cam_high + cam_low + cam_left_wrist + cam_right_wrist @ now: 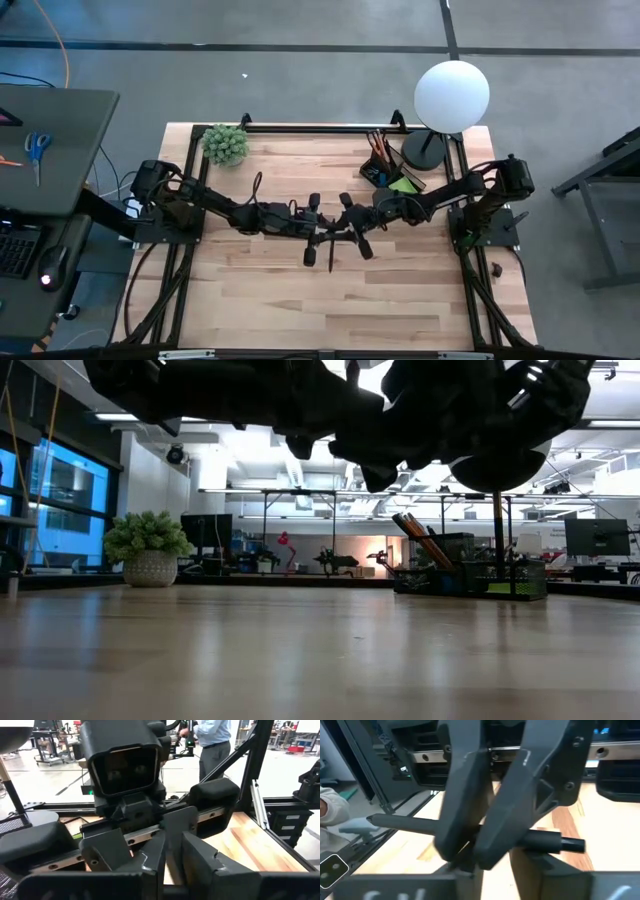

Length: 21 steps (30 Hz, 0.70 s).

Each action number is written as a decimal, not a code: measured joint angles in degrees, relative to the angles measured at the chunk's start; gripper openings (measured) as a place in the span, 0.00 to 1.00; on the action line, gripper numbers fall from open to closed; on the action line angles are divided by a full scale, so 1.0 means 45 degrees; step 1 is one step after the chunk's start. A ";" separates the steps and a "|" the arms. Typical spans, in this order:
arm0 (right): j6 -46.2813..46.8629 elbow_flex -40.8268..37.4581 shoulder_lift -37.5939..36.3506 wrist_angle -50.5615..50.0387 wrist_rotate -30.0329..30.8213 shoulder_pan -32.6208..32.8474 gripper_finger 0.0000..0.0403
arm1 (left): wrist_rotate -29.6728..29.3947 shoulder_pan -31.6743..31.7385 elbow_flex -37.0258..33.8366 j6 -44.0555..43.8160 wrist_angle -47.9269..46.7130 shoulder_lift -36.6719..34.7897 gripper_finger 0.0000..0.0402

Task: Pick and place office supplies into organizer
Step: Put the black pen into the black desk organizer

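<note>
My two grippers meet nose to nose above the middle of the table, the left gripper from the left and the right gripper from the right, both pointing about level. A black pen hangs in the air there, level and crosswise to both arms; the high view shows it as a thin dark stick pointing at the near edge. Wood shows through a slim gap between the left gripper's fingers. The right gripper's fingers stand apart. The black organizer stands at the far right with pencils and a green pad in it. My left gripper's fingers stand in front of the pen's middle in the right wrist view and hide it; I cannot tell whether they touch the pen. My right gripper is just as close to the pen, and whether it touches it cannot be told.
A white globe lamp stands beside the organizer at the far right corner. A small potted plant is at the far left. A dark side desk with blue-handled scissors stands off the table's left. Bare wood lies toward the near edge.
</note>
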 joint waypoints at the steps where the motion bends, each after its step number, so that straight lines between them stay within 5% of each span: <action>1: -0.0007 0.0000 0.0000 0.0000 0.0029 0.0012 0.23 | -0.0001 0.0005 -0.0001 0.0000 -0.0011 0.0000 0.13; 11: -0.0123 0.0000 0.0000 0.0000 0.0027 0.0027 0.47 | -0.0002 0.0019 -0.0010 -0.0002 -0.0097 0.0015 0.13; 21: -0.0401 0.0000 0.0000 -0.0195 0.0236 0.0049 0.51 | 0.0112 0.0010 -0.0010 0.0748 -0.0731 0.0010 0.14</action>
